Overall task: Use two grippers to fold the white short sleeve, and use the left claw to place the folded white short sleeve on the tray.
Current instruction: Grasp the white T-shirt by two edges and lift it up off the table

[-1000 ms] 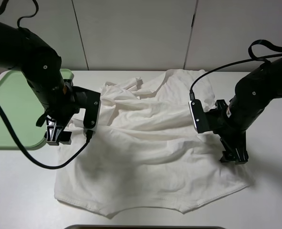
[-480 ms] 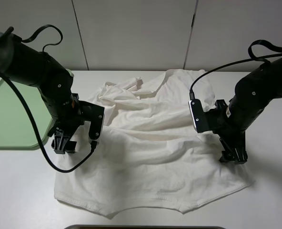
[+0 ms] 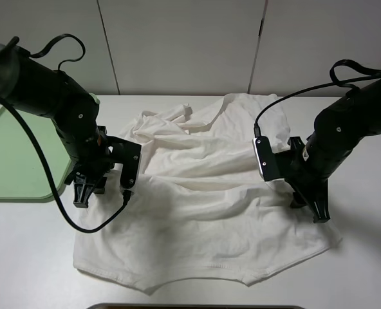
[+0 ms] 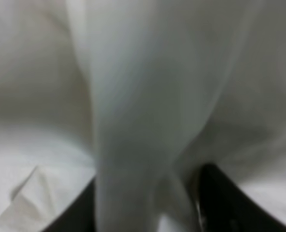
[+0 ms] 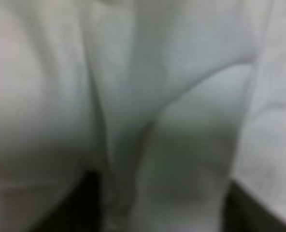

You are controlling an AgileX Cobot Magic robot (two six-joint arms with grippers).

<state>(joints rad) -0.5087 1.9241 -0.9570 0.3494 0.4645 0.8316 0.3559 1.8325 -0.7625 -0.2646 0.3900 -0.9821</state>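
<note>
Left claw (image 3: 82, 193) down at centre left of the high view, closing on the left edge of the white short sleeve (image 3: 197, 206). In its wrist view, a ridge of white cloth standing up between two dark fingers (image 4: 225, 203).

Right claw (image 3: 319, 211) at centre right, tilted, likewise closing on cloth at the shirt's right edge. Wrist view there badly blurred, but a fold standing between dark fingers (image 5: 239, 208).

Shirt spread wide and wrinkled over the middle of the white table (image 3: 364, 270): hem toward the lower edge of the frame, upper part bunched into loose folds near the back.

Pale green tray (image 3: 17, 154) at far left, on the table, its right end hidden behind the left arm (image 3: 42, 96). Claw just beside the tray's near right corner.

Right arm (image 3: 358, 116) in from the right edge, above bare table.

Plain wall panels (image 3: 177, 45) across the top. Dark strip (image 3: 197, 306) at the bottom edge, too little showing to identify.
</note>
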